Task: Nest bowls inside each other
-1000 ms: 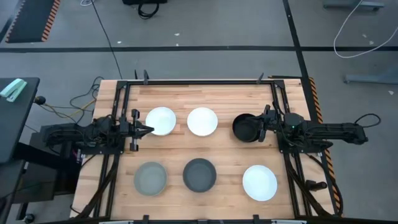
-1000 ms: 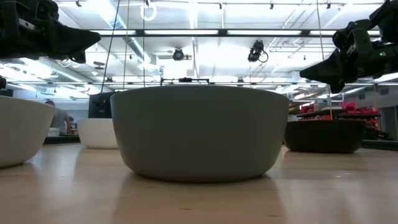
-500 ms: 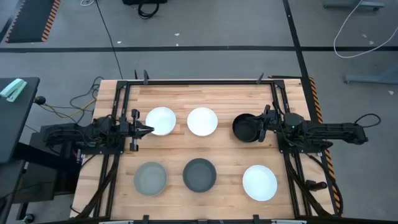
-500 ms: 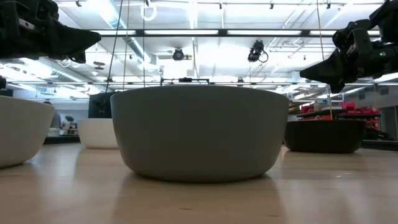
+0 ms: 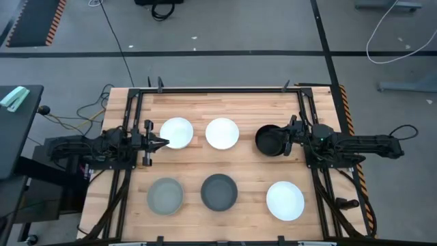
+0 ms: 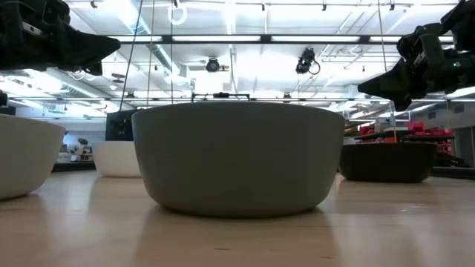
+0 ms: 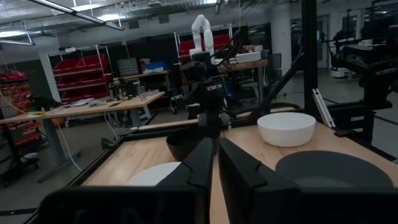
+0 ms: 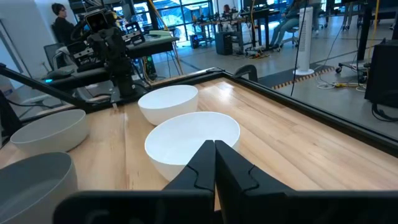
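Six bowls stand upright on their bases on the wooden table, in two rows. The far row has a white bowl, a second white bowl and the black bowl. In the near row are the light grey bowl, the dark grey bowl and a third white bowl. My left gripper is shut and hovers at the left edge of the left white bowl. My right gripper is shut and hovers at the black bowl's right edge.
Black metal rails frame the table along its far, left and right sides. Bare wood lies between the two rows of bowls and along the far edge. Beyond the table stand workshop benches, and a person is far off.
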Motion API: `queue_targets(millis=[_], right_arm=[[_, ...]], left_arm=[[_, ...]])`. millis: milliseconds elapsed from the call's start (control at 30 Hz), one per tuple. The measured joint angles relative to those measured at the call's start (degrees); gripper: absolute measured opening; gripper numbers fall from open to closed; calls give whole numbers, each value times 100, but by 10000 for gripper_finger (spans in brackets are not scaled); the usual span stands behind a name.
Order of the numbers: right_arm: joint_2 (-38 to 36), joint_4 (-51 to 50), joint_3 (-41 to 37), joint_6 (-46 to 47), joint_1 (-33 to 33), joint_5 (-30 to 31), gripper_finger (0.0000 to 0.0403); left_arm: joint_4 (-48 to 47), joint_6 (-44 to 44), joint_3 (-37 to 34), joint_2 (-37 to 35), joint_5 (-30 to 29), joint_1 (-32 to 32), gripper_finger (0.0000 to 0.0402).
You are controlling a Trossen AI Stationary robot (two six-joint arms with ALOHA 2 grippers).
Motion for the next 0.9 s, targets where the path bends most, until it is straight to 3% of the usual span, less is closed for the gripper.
queue_targets(millis=[600,900], right_arm=[[0,2,0,1,1,0,10],[0,241,0,314,-1,0,10]], left_arm=[[13,-15,0,-1,2,0,33],[244,-902,0,-1,-101,1,29]])
